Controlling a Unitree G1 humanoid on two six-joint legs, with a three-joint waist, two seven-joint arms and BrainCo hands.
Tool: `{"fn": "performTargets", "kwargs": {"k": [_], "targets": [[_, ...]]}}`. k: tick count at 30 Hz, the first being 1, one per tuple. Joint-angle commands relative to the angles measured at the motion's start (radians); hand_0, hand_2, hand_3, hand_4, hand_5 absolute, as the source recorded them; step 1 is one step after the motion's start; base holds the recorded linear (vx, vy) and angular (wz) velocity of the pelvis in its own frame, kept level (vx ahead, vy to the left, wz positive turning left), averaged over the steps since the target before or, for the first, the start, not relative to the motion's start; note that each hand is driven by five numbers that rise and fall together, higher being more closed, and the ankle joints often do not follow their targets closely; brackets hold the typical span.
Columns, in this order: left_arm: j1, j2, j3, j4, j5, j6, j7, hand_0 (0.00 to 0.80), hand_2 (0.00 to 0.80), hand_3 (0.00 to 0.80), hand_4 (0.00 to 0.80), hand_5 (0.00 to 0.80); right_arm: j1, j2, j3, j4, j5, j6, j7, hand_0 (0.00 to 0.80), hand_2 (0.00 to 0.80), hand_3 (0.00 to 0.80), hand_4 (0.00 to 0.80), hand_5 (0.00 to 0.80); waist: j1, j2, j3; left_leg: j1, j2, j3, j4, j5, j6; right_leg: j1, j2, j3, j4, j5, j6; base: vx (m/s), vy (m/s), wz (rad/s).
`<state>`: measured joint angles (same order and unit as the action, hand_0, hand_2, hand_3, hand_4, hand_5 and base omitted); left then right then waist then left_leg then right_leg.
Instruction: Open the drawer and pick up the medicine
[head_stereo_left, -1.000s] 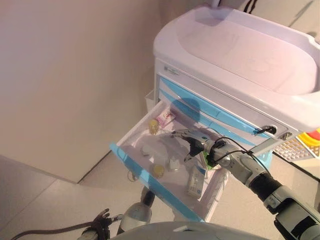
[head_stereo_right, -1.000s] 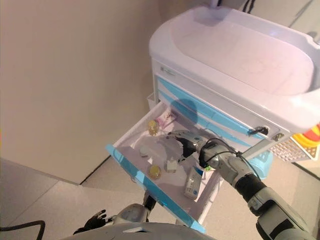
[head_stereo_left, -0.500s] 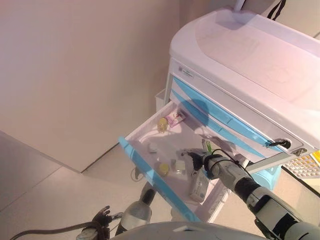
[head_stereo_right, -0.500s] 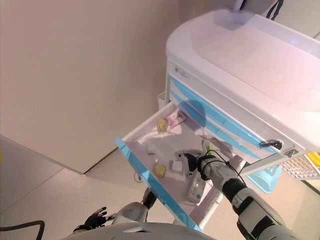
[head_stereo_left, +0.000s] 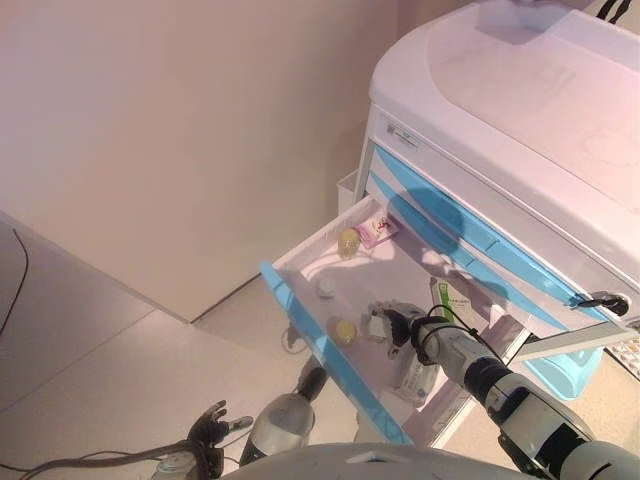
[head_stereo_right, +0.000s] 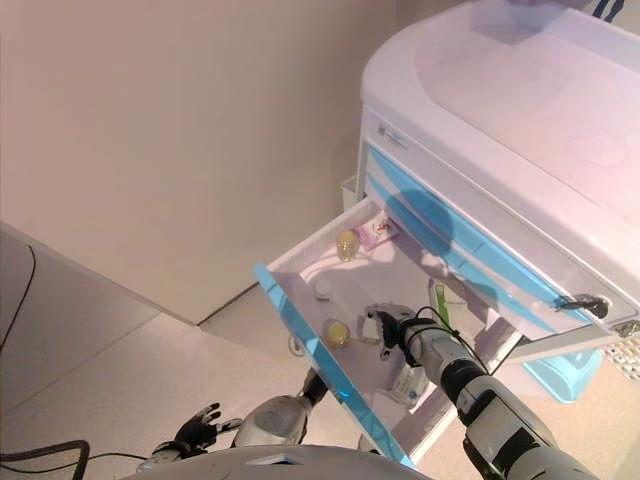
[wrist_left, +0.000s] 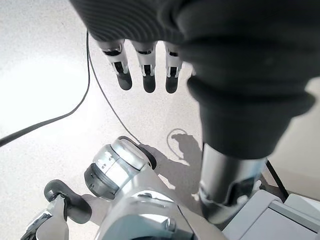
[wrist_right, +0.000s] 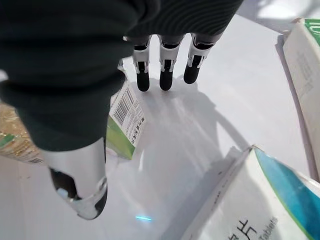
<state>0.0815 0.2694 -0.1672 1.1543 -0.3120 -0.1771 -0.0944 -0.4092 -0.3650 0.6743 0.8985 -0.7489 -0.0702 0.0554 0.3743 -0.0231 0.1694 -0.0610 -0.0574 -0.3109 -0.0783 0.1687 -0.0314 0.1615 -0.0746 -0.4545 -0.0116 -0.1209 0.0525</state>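
Note:
The white cart's (head_stereo_left: 520, 90) drawer (head_stereo_left: 320, 345), with a blue front, stands pulled open. In it lie a small white-and-green medicine box (head_stereo_left: 378, 325), a blue-and-white box (head_stereo_left: 415, 375), a green-and-white box (head_stereo_left: 447, 297), two yellow-capped bottles (head_stereo_left: 345, 330) (head_stereo_left: 348, 242) and a pink packet (head_stereo_left: 378, 228). My right hand (head_stereo_left: 398, 322) is down inside the drawer. In the right wrist view its fingers (wrist_right: 162, 70) are straight and its thumb (wrist_right: 80, 185) stands apart, with the small box (wrist_right: 125, 122) between them, not gripped. My left hand (head_stereo_left: 212, 428) hangs open low at the left, over the floor.
A beige wall (head_stereo_left: 150, 120) runs along the left of the cart. A small white round item (head_stereo_left: 326, 288) lies in the drawer. A dark cable (wrist_left: 100, 90) lies on the floor below my left hand. More blue drawer fronts (head_stereo_left: 450, 225) stay shut above the open one.
The camera has shifted, so the cart sits further right. My right hand has dropped from above the drawer down into it, beside the small white-and-green box. The left hand stays low.

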Motion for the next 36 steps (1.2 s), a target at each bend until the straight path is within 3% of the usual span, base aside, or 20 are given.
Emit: {"fn": "performTargets", "kwargs": {"k": [1, 12, 14, 15, 31, 36], "targets": [[0.003, -0.003, -0.066, 0.003, 0.026, -0.022, 0.001, 0.0, 0.0, 0.0, 0.0, 0.0, -0.037, -0.01, 0.03, -0.036, 0.01, -0.014, -0.043, 0.0, 0.0, 0.0, 0.0, 0.0, 0.02, -0.004, -0.018, 0.052, -0.051, -0.005, 0.014, -0.107, 0.039, -0.1, -0.072, 0.078, 0.094, 0.067, 0.01, 0.0, 0.0, 0.0], [0.014, -0.01, -0.086, -0.01, 0.022, -0.036, -0.006, 0.0, 0.0, 0.0, 0.0, 0.0, -0.021, 0.015, 0.029, 0.044, -0.022, 0.027, -0.07, 0.0, 0.0, 0.0, 0.0, 0.0, 0.032, 0.008, -0.009, 0.052, -0.052, -0.016, 0.01, -0.104, 0.037, -0.102, -0.073, 0.069, 0.097, 0.061, 0.008, 0.0, 0.0, 0.0], [0.012, -0.01, -0.09, -0.011, 0.023, -0.04, -0.007, 0.0, 0.0, 0.0, 0.0, 0.0, -0.023, 0.02, 0.031, 0.064, -0.021, 0.025, -0.075, 0.637, 0.637, 0.637, 0.637, 0.637, 0.035, 0.009, -0.007, 0.05, -0.053, -0.018, 0.009, -0.103, 0.037, -0.103, -0.073, 0.067, 0.096, 0.061, 0.008, -0.003, -0.003, 0.03], [0.011, -0.01, -0.092, -0.012, 0.023, -0.041, -0.006, 0.0, 0.0, 0.0, 0.0, 0.0, -0.022, 0.023, 0.03, 0.069, -0.018, 0.027, -0.08, 0.8, 0.8, 0.8, 0.8, 0.8, 0.036, 0.01, -0.006, 0.05, -0.054, -0.021, 0.009, -0.101, 0.037, -0.103, -0.072, 0.066, 0.095, 0.061, 0.007, -0.002, -0.004, 0.05], [0.015, -0.014, -0.097, -0.011, 0.039, -0.044, -0.007, 0.0, 0.0, 0.0, 0.0, 0.0, -0.001, 0.027, 0.018, 0.073, -0.003, 0.012, -0.149, 0.8, 0.8, 0.8, 0.8, 0.8, 0.031, 0.003, -0.012, 0.054, -0.055, -0.016, 0.007, -0.106, 0.039, -0.104, -0.069, 0.075, 0.085, 0.069, 0.011, 0.001, 0.0, 0.02], [0.016, -0.01, -0.091, -0.01, 0.053, -0.037, -0.008, 0.0, 0.0, 0.0, 0.0, 0.0, 0.002, 0.002, 0.009, 0.027, -0.009, -0.022, -0.165, 0.8, 0.8, 0.8, 0.8, 0.8, 0.017, -0.005, -0.021, 0.058, -0.055, -0.007, 0.008, -0.107, 0.043, -0.105, -0.068, 0.084, 0.082, 0.08, 0.017, 0.002, -0.001, -0.01]]}}
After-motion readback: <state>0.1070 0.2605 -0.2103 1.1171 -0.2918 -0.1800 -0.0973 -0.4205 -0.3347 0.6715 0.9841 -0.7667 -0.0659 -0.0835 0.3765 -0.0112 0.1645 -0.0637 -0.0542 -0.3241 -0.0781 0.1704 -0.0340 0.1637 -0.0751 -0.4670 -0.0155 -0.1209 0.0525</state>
